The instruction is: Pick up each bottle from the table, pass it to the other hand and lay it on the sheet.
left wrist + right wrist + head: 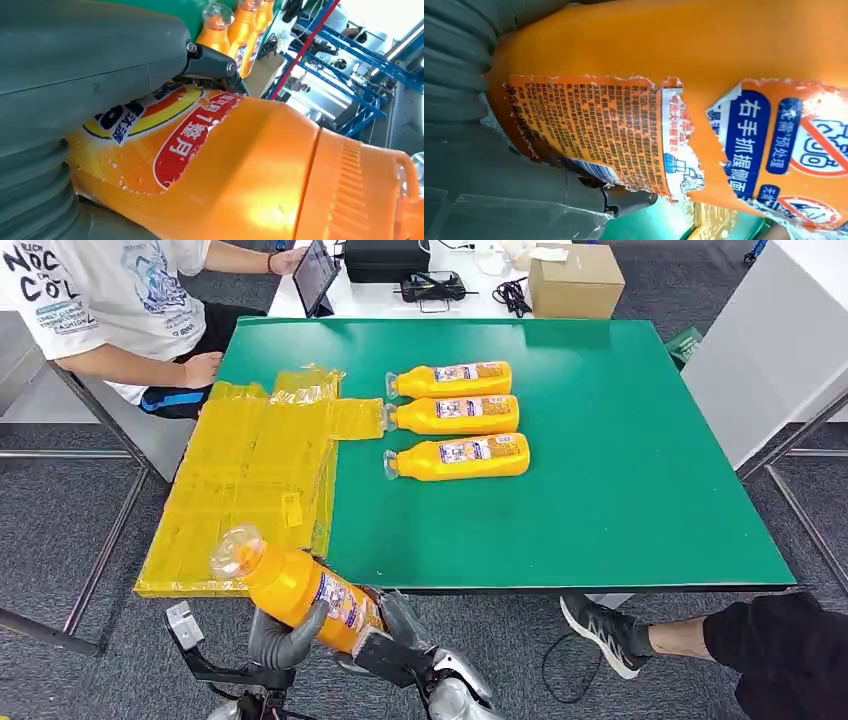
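Head view, held bottle: one orange bottle (300,590) is off the green surface (620,490), below its near edge, tilted with its clear cap toward the yellow sheet (250,470).
Head view, hands: the left hand (285,635) wraps grey fingers round the bottle's lower body; the right hand (395,635) is against its base end. Both seem to have hold of it, which fits a handover in mid-pass, judged from the task.
Head view, waiting bottles: three more bottles (455,420) lie side by side on the surface, caps toward the sheet, just beside its right edge, an easy reach for the right arm.
Head view, sheet: it covers the left part of the surface and carries no bottle.
Head view, people: one person (110,300) sits at the far left corner with a tablet; another's shoe (600,630) shows at lower right.
Left wrist view: the left hand (85,85) presses its thick thumb and a dark finger across the bottle (240,165) label, closed on it.
Right wrist view: the right hand (489,165) lies along the bottle (684,60), a finger tucked under the torn label, closed round it.
Judged next: the right hand would need to let go so that the left can carry the bottle over the sheet.
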You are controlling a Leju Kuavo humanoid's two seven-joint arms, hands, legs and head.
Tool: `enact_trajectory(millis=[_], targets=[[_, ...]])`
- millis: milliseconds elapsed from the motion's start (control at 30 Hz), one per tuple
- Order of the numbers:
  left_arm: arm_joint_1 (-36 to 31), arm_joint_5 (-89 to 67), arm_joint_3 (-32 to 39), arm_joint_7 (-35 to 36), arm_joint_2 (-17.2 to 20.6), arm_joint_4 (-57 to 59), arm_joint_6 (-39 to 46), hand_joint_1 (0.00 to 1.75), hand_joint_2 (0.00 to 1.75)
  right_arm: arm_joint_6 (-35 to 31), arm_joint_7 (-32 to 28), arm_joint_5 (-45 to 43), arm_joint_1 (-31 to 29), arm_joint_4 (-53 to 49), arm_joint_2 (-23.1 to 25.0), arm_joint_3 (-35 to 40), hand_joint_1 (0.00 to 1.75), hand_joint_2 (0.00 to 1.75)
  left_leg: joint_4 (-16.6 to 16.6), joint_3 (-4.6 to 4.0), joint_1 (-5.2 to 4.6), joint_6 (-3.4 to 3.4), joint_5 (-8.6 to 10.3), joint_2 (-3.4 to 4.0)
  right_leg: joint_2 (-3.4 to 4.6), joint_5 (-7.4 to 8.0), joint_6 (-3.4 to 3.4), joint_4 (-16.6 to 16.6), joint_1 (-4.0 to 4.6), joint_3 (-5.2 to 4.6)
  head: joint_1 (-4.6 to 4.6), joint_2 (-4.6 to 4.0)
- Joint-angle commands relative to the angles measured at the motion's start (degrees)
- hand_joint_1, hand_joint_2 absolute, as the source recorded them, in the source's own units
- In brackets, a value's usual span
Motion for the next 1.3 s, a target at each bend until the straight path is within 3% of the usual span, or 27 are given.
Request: enact_trajectory(millis=[33,300,600,700,767,933,1000,1133,1167,1300], targets=[[-3.09,-5.14,-0.33,-0.52,-0.46,-0.96,3.61,1.75,1.75,-1.71,1.74,-1.15,0.37,0.15,2.03,0.30,0.00,0.00,0.03,0.31,0.08,-0.11,-0.16,0.01,0.00,-0.16,-0.16,0.03,0.09,0.32,-0.02,0.00],[-6.88,-14.64,16.95,1.60,-4.41,-5.85,9.61,1.75,1.75,7.67,5.09,-9.61,8.16,-27.96,-0.67,-8.46,0.00,0.00,0.04,0.05,0.04,-0.06,-0.04,-0.05,-0.06,-0.07,-0.10,0.06,0.05,0.07,0.02,0.00],[-9.84,-17.20,19.55,1.24,-4.53,-6.80,11.69,1.75,1.75,9.91,3.61,-11.23,9.83,-32.31,-0.99,-9.98,0.00,0.00,0.01,0.13,0.07,-0.05,-0.05,-0.05,-0.07,-0.07,-0.09,0.00,0.08,0.16,-0.02,0.00],[-13.71,-19.68,22.59,1.85,-4.53,-6.26,16.41,1.75,1.75,11.27,2.22,-12.31,11.17,-36.96,-1.35,-10.47,0.00,0.00,0.04,0.09,0.07,-0.05,-0.04,-0.11,-0.12,-0.07,-0.09,0.02,0.07,0.13,0.00,0.00],[-16.12,-27.13,24.19,0.87,-4.53,-7.28,21.59,1.75,1.75,8.68,-1.19,-13.57,11.99,-41.88,-0.37,-11.92,0.00,0.00,0.04,0.06,0.05,-0.05,-0.01,-0.15,-0.16,-0.07,-0.10,0.04,0.06,0.10,-0.02,0.00],[-16.85,-27.48,24.32,1.99,-4.53,-8.33,21.65,1.75,1.75,9.66,0.73,-14.16,11.80,-44.81,-0.43,-12.12,0.00,0.00,0.07,0.14,0.07,-0.07,-0.06,-0.07,-0.08,-0.09,-0.12,0.07,0.08,0.15,-0.04,0.00],[-18.57,-48.57,23.15,-1.50,-4.12,-9.57,31.52,1.75,1.75,6.36,-2.79,-15.86,10.84,-46.90,0.48,-12.87,0.00,0.00,0.02,0.24,0.08,-0.07,-0.07,-0.05,-0.07,-0.09,-0.12,-0.01,0.09,0.27,-0.02,0.00],[-26.07,-77.30,17.48,1.85,0.92,-2.17,40.51,1.75,1.75,4.82,-0.34,-15.20,5.74,-47.87,-0.26,-9.93,0.00,0.00,0.13,-0.06,0.07,-0.06,0.02,-0.11,-0.14,-0.04,-0.10,0.13,0.08,-0.04,-0.02,0.00],[-28.04,-80.23,16.22,2.25,1.79,1.98,41.09,1.75,1.75,4.84,-0.25,-14.88,4.84,-47.04,-0.44,-8.74,0.00,1.75,0.15,0.04,0.08,-0.08,-0.01,-0.15,-0.18,-0.09,-0.13,0.16,0.08,0.06,-0.02,0.00],[-37.24,-96.25,7.78,5.74,8.36,22.63,48.40,1.75,1.75,4.79,-0.83,-15.47,1.57,-43.56,-0.67,-3.92,0.00,1.75,-0.07,0.30,0.04,-0.06,0.13,-0.21,-0.20,0.00,-0.16,-0.03,0.04,0.33,0.00,0.00]])
